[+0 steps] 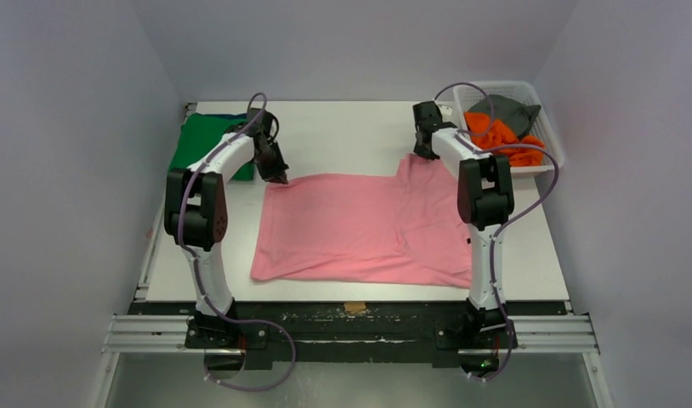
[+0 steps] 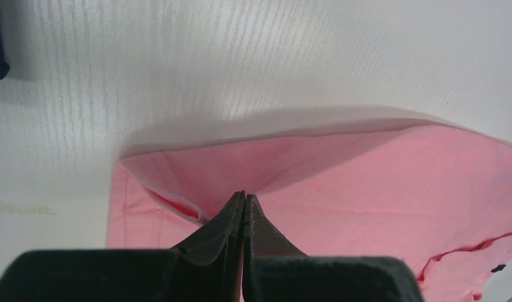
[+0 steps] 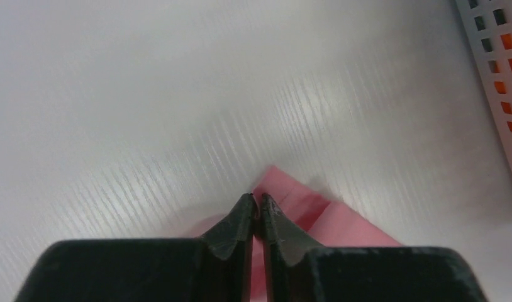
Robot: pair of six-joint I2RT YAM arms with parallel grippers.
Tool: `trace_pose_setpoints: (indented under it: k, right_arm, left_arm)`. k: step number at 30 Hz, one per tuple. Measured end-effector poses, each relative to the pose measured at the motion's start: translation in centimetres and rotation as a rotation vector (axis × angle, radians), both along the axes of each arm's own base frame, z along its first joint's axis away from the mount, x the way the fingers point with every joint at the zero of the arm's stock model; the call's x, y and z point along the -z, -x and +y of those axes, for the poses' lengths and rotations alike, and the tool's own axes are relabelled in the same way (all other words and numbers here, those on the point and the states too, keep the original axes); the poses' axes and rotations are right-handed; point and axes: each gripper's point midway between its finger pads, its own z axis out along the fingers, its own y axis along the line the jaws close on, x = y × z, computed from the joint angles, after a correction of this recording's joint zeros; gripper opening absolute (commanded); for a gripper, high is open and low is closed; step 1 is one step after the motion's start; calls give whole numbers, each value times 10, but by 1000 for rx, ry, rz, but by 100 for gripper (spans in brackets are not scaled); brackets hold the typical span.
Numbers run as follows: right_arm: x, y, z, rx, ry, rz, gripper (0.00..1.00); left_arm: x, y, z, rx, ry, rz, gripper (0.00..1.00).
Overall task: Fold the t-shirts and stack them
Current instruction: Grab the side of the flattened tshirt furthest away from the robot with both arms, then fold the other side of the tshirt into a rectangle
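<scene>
The light pink t-shirt lies spread on the white table. My left gripper is shut on its far left corner; in the left wrist view the left gripper pinches the pink t-shirt and lifts its edge. My right gripper is shut on the far right corner, a sleeve; in the right wrist view the right gripper pinches the pink t-shirt. A folded green t-shirt lies on a dark blue one at the far left. Orange and grey t-shirts are in the basket.
A white plastic mesh basket stands at the far right corner; its wall shows in the right wrist view. The table's front edge is near the arm bases. Enclosure walls stand on both sides.
</scene>
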Motion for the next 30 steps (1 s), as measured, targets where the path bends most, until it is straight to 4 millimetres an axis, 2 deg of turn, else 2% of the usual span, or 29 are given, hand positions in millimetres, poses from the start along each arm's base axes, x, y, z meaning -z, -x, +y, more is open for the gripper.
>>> trace_pose_setpoints:
  k: [5,8,10,14,17,19,21,23,26,30]
  right_arm:
    - [-4,-1,0,0,-5,-22,0]
    - [-16,4,0,-12,-11,-54,0]
    - [-30,13,-1,-24,-17,-86,0]
    - [-77,35,-1,-53,-43,-188,0]
    - [-111,41,1,-72,-62,-268,0]
    - [-121,44,3,-82,-71,-300,0]
    - [-118,54,4,-92,-77,-295,0]
    - [-107,67,6,-105,-80,-265,0]
    - [-89,98,8,-124,-73,-203,0]
    - [-92,134,11,-145,-59,-186,0]
  left_arm:
    - [-7,0,1,-1,0,-18,0]
    - [-12,1,1,-1,2,-34,0]
    - [-13,3,1,-2,3,-39,0]
    - [-15,13,2,0,3,-38,0]
    - [-17,17,3,0,4,-45,0]
    - [-18,19,3,0,5,-51,0]
    - [-18,24,4,0,5,-51,0]
    - [-18,30,5,0,5,-51,0]
    - [-17,40,6,1,6,-54,0]
    - [-17,57,6,7,8,-63,0]
